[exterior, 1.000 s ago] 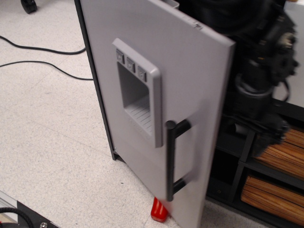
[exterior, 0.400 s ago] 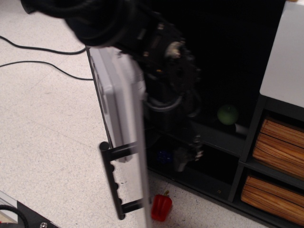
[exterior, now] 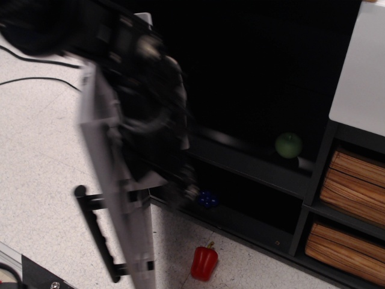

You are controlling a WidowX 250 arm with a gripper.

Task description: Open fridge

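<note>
While your arm blurs across the upper left, the fridge stands wide open: its grey door is swung out toward the camera, edge-on, with the black bar handle on its left side. You can see the dark interior, a green apple on a shelf and a small blue object lower down. Your end effector sits just behind the door, too smeared to tell whether it grips. A red pepper lies on the floor; wooden drawers sit right.
</note>
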